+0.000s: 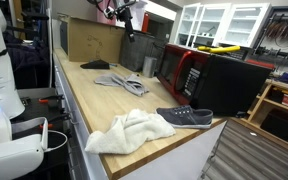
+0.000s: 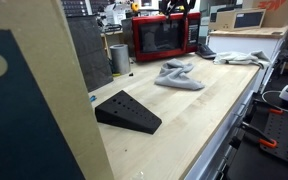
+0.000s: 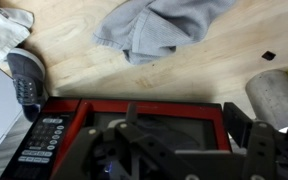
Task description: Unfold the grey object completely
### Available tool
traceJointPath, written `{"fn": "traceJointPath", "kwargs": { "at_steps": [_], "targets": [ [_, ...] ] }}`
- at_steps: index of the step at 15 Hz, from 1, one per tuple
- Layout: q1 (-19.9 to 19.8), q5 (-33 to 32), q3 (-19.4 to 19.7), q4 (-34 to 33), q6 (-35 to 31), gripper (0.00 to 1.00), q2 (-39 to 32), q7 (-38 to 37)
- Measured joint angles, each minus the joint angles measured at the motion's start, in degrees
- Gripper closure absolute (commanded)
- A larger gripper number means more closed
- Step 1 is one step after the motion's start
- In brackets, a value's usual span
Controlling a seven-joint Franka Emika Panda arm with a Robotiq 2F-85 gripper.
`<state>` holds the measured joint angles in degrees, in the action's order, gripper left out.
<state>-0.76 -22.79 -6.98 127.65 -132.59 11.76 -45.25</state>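
The grey object is a crumpled grey cloth (image 1: 120,82) lying on the wooden table (image 1: 94,105). It shows in both exterior views and lies in front of the red microwave (image 2: 162,36) in an exterior view (image 2: 179,75). In the wrist view it lies at the top (image 3: 159,25), bunched with folds. My gripper (image 3: 184,122) is open and empty. It hangs just above the microwave (image 3: 134,125), well away from the cloth, and shows at the far end of the table in an exterior view (image 1: 126,18).
A white towel (image 1: 129,131) and a grey shoe (image 1: 185,117) lie near one end of the table. A black wedge (image 2: 129,112) sits towards the other end. A metal cup (image 2: 119,58) stands beside the microwave. Cardboard boxes (image 1: 92,38) stand at the back.
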Motion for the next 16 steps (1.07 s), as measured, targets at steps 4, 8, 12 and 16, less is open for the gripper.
{"fn": "traceJointPath", "kwargs": {
  "at_steps": [4,8,12,16],
  "targets": [
    [-0.6,4.3,0.6,3.1,1.4,0.0,2.9,-0.1],
    [-2.5,5.9,2.9,8.7,1.4,0.0,4.9,0.0],
    [-3.8,8.2,4.4,11.7,1.4,0.0,5.7,0.0],
    [-3.9,7.2,4.2,11.8,1.4,0.0,5.7,0.0]
  ]
}}
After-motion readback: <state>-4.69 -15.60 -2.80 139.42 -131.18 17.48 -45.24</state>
